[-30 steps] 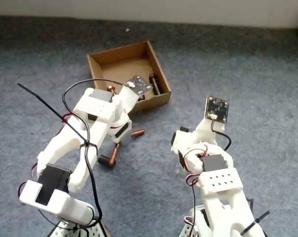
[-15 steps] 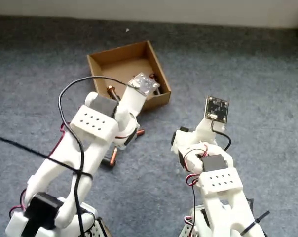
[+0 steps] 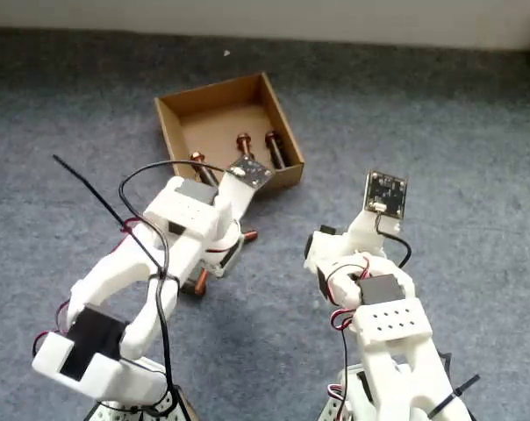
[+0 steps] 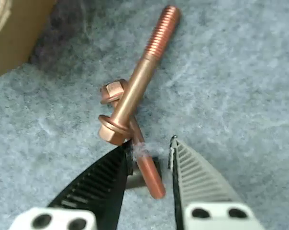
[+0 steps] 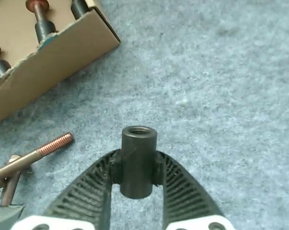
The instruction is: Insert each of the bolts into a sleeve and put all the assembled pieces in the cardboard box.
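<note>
**A:** Where is the left tool (image 4: 150,143) sitting?

**B:** It is hanging low over the bench (image 3: 440,114), on the near-edge side of the cardboard box (image 3: 282,173). Its fingers are standing spread. The plain end of the first bolt (image 4: 145,165) is lying in the gap, close against the dark finger (image 4: 111,177). I cannot tell whether they are touching.

**A:** And the other one?

**B:** The second bolt (image 4: 142,72) is lying across the first, just beyond the fingertips. Its flanged head is resting right by the dark finger's tip, and its threaded end is pointing away from the tool.

**A:** What is the right tool (image 5: 137,155) doing?

**B:** It is pinching the sleeve (image 5: 138,139), which is standing upright between the two ribbed fingers with its open bore facing the camera. It is sitting above the bench's middle, off the box's near right corner, apart from both bolts.

**A:** Where is the box itself lying?

**B:** It is lying toward the far edge, left of the middle. Three assembled pieces (image 3: 245,147) are standing inside it, side by side along the wall nearest the arms.
</note>
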`<action>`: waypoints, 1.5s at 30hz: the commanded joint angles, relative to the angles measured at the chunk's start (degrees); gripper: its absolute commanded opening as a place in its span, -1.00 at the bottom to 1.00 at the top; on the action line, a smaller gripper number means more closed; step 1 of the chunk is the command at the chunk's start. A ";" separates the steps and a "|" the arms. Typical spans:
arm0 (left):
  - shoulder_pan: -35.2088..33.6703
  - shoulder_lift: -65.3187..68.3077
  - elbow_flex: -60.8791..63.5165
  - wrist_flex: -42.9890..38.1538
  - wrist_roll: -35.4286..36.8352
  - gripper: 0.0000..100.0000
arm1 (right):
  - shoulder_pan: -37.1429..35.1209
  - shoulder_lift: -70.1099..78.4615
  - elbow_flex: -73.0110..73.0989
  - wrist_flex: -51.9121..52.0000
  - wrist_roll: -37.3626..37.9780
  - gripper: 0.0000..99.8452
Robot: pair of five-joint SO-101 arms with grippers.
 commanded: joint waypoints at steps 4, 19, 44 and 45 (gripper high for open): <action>-5.58 4.09 -10.51 -1.23 0.18 -0.69 | 0.48 -1.71 -0.40 -1.19 -0.35 -0.99; -0.40 4.09 -6.90 0.79 3.96 -0.69 | 0.48 -1.71 -0.48 -1.19 -0.35 -0.99; -1.98 4.79 0.66 -10.81 13.71 -0.69 | 0.48 -1.71 -0.31 -1.19 -0.35 -0.99; -1.98 4.79 0.66 -10.90 13.71 -0.69 | 0.48 -1.71 -0.31 -1.19 -0.35 -0.99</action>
